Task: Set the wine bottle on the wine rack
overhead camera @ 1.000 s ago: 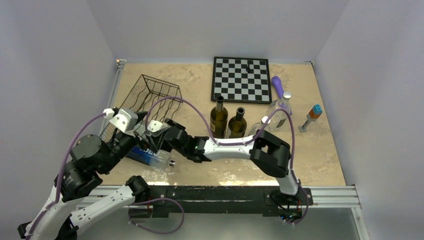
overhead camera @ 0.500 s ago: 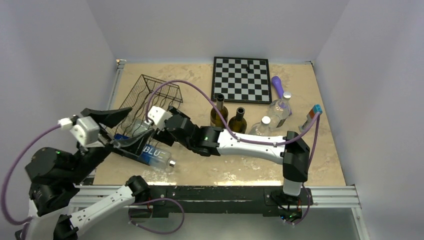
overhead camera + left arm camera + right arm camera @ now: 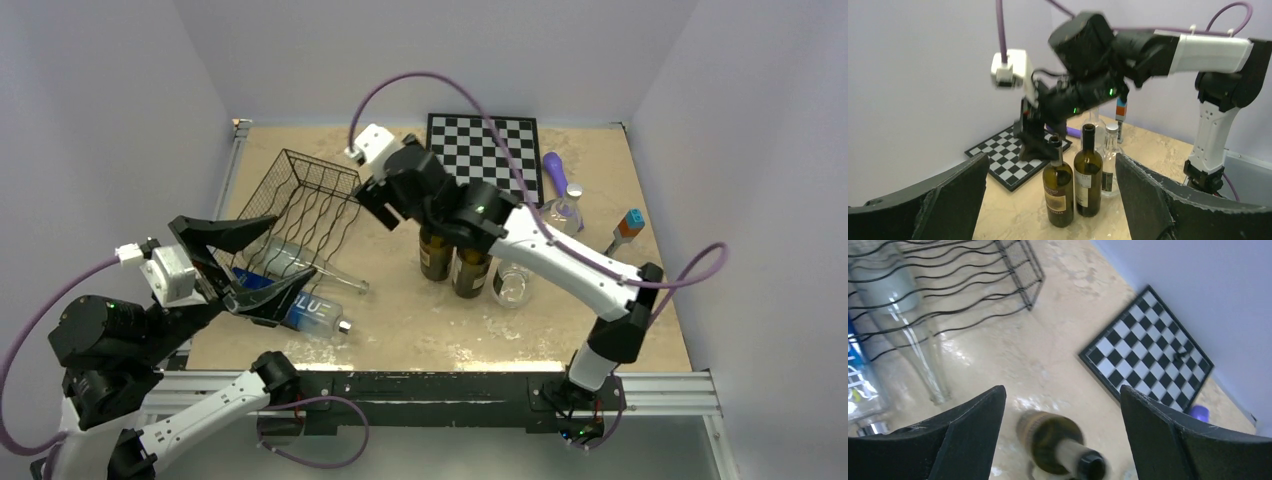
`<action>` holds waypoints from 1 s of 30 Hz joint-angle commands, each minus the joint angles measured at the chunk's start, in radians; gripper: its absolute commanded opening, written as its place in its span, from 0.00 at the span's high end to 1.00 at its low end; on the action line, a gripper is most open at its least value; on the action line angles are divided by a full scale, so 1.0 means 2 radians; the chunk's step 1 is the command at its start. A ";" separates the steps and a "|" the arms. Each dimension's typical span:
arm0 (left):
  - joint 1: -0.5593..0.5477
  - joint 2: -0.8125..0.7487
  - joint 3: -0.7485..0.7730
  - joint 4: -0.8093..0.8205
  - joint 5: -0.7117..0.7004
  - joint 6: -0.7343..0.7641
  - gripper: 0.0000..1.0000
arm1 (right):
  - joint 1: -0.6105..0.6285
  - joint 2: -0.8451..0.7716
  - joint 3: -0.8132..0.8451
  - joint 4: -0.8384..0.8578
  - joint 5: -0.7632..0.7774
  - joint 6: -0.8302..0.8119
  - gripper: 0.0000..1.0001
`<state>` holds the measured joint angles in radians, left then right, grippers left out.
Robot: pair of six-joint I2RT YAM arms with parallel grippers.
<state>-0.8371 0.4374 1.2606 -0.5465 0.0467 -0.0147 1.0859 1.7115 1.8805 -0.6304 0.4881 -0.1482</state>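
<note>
Right pincer [image 3: 1062, 396] hangs wide open and empty above the left one of two dark bottles; taking that one as the wine bottle [image 3: 1058, 192]. It stands upright near the middle of the tabletop [image 3: 420, 335], between the chessboard [image 3: 483, 158] at the far edge and the near edge. A second dark bottle [image 3: 1088, 182] stands just beside it toward the right edge, maybe touching. Wine rack [image 3: 305, 200] lies by the left edge, slanting from near the far-left corner toward the near edge. Left pincer [image 3: 252, 265] is also fully open and empty, hovering by the rack's near end.

Step in hand, my read: approach for the grasp. To do it well:
- Shift so the neck sits midway between the fingers, not off to one side.
- Come down past the lip and close on the neck or shoulder.
- Lift straight up first; the neighbour is too close for any sideways drag.
- Lay it in a free wire channel, away from the clear bottle [image 3: 290, 258] lying in the rack.

View differences:
- Left wrist view gives side-on height: right fingers level with the neck and just left of it. The rack is not in that view.
- Right wrist view gives the open mouth from above, low in frame, so not centred yet, plus empty channels beside the clear bottle.
- Top view shows both arms and a blue-labelled bottle [image 3: 312, 312] lying at the rack's near end. The arm hides both dark bottle tops there.
</note>
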 commanded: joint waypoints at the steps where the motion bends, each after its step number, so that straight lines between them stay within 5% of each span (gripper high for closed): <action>1: 0.002 0.022 -0.035 0.051 0.022 0.003 0.01 | -0.042 -0.060 0.028 -0.126 -0.002 0.050 0.13; 12: 0.002 0.095 -0.046 0.052 0.042 -0.018 0.01 | -0.088 -0.067 0.000 -0.207 -0.099 0.124 0.12; 30: 0.002 0.087 -0.056 0.025 -0.039 -0.028 0.01 | -0.113 -0.009 0.011 -0.204 -0.163 0.133 0.39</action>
<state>-0.8371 0.6224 1.1625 -0.5030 0.0078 -0.0444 0.8650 1.6836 1.8755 -1.0420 0.1875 0.0971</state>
